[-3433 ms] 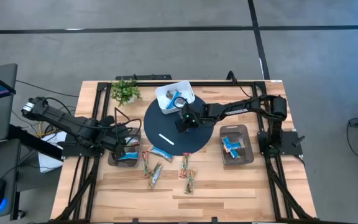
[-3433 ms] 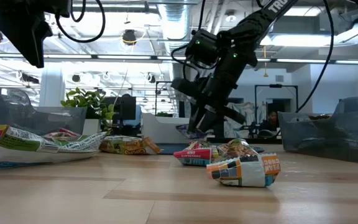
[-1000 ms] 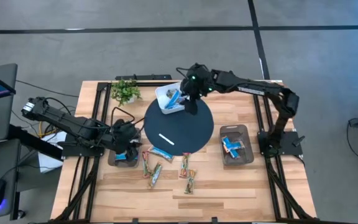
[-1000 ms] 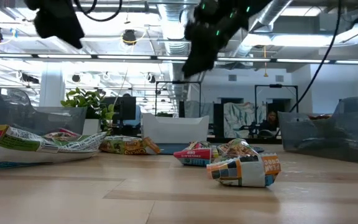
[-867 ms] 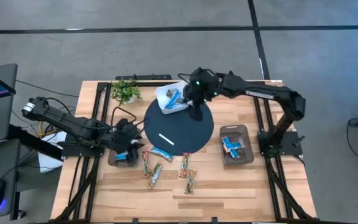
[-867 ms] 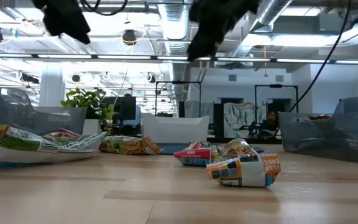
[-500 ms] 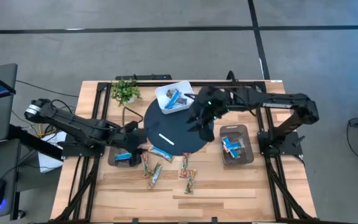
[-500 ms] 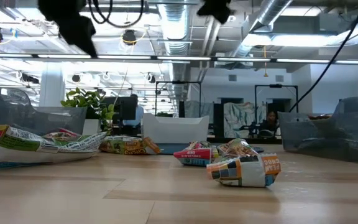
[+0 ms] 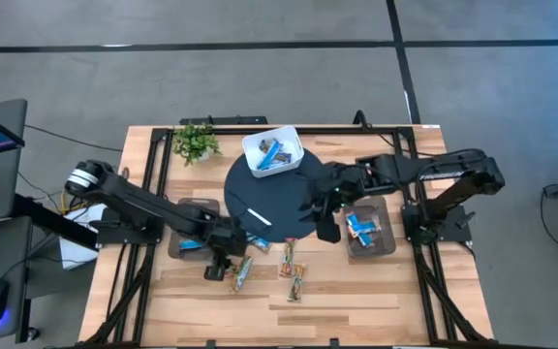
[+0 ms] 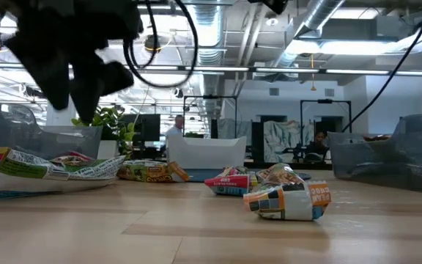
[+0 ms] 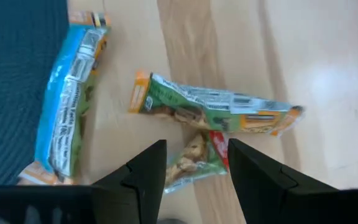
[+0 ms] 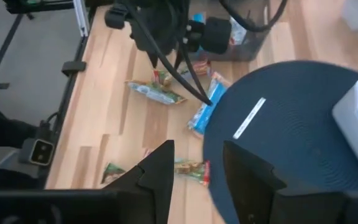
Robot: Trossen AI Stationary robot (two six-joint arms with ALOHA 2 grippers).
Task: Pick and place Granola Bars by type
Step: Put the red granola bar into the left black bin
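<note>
I have the left gripper over the loose bars near the table's front edge, fingers apart and empty. Below it one green bar lies flat with its long axis across the gap between the fingers, overlapping a second green bar that slants under it. A blue bar lies just beside them, its far end on the edge of the dark round mat. The right gripper hangs between the mat and the right bin, fingers apart, nothing in them. More blue bars sit in that bin and in the white box near the back edge; a white stick lies on the mat
</note>
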